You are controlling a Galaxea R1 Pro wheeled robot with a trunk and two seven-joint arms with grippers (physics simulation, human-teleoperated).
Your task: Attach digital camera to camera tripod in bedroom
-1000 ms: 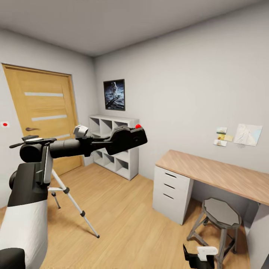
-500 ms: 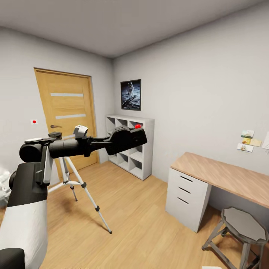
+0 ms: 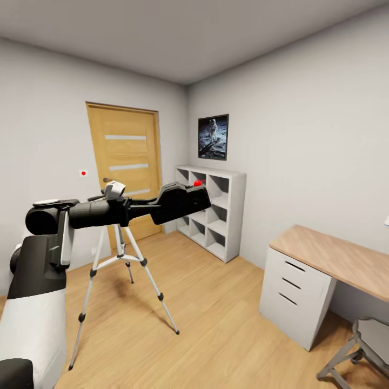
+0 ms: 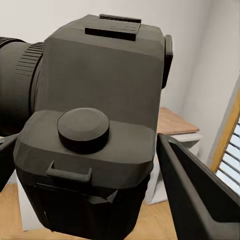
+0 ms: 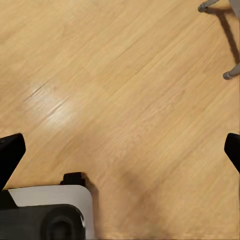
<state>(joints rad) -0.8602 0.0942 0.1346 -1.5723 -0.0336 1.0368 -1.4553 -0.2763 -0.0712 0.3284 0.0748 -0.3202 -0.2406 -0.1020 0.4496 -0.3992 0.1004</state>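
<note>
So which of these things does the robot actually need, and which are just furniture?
Needed:
- digital camera, held in the left gripper
- camera tripod, standing on the wood floor

Just around:
- door
- cube shelf
- desk with drawers
- stool
- moon poster

Head camera high, facing forward across room toward door (image 3: 129,167) and shelf (image 3: 213,208), left arm (image 3: 81,213) stretched across near view. Left wrist camera pressed close behind camera (image 4: 95,145), looking along it; counter (image 4: 172,122) beyond, also in head view (image 3: 340,259). Right wrist camera low, facing straight down at floor (image 5: 125,90); stool feet (image 5: 227,75) at edge. Floor shared with head view (image 3: 216,324).
</note>
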